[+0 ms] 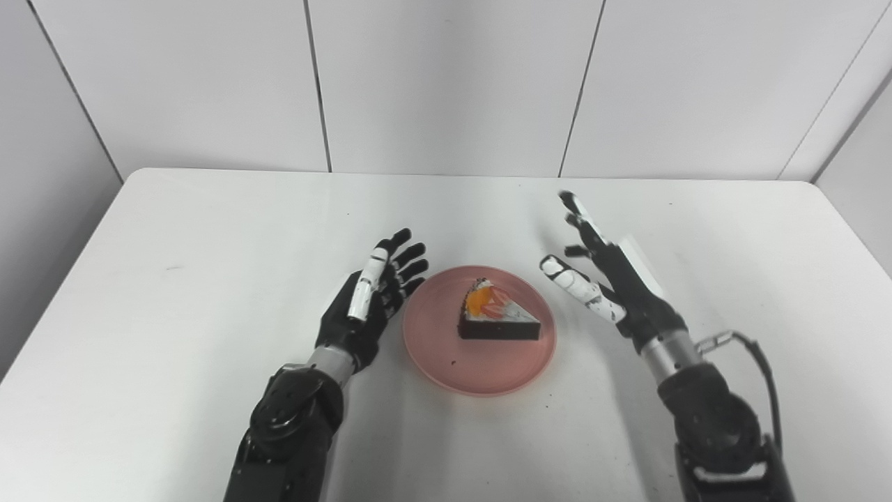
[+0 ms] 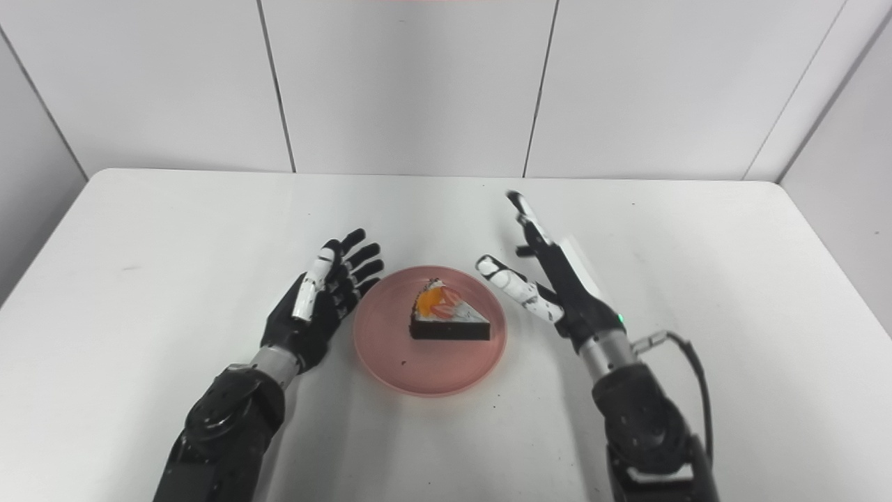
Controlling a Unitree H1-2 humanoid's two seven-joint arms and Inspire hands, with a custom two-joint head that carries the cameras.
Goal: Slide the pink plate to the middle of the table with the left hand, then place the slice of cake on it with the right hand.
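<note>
Both hands' fingers [image 1: 397, 268] spread, flanking cake [image 1: 498, 318] on plate [image 1: 446, 362].

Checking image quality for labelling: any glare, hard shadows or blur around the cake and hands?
Left eye view: even light, soft shadow beside the right hand, slice of cake sharp. Right eye view: no glare on the pink plate; left hand unblurred.

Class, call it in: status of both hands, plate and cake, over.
Left hand open, right hand open, both empty. Dark fruit-topped cake slice on round pink plate. Nothing obstructing.
</note>
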